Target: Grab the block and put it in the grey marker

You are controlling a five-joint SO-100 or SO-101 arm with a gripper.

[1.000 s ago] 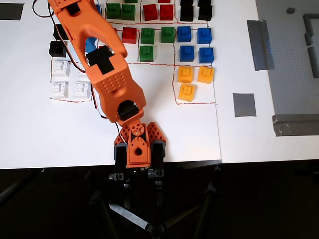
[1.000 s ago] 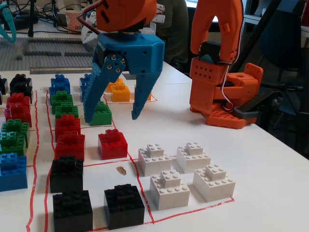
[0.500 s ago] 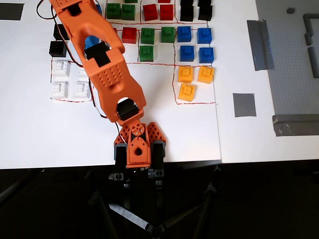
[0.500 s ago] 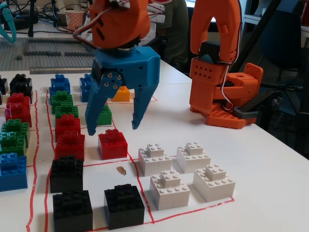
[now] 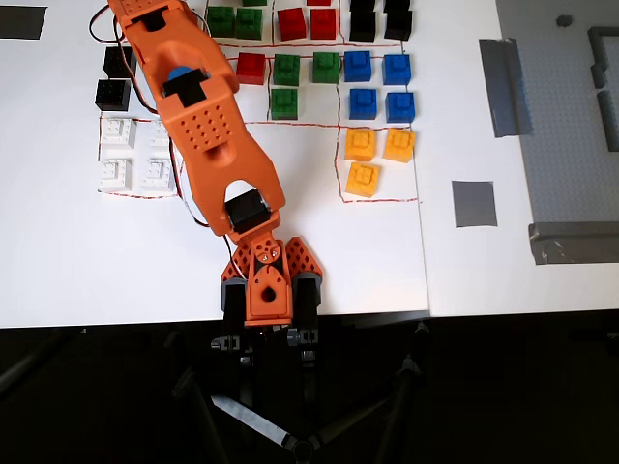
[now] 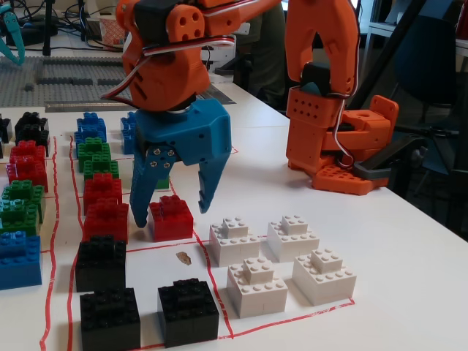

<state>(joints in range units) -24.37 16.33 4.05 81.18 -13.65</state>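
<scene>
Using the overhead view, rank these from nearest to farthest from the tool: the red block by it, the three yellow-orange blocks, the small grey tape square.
1. Red plastic block, right beside the blue tool.
2. Yellow-orange blocks, mid-sheet, to the right.
3. Small grey tape square, far right.

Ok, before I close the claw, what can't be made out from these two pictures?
Fixed view: the open claw is down at the red block; whether its fingers touch it is unclear.
Overhead view: the orange arm hides the claw and whatever lies under it.
Fixed view: the grey marker is hidden behind the claw; only overhead shows it.
Overhead view: the top row of blocks is cut by the edge.
</scene>
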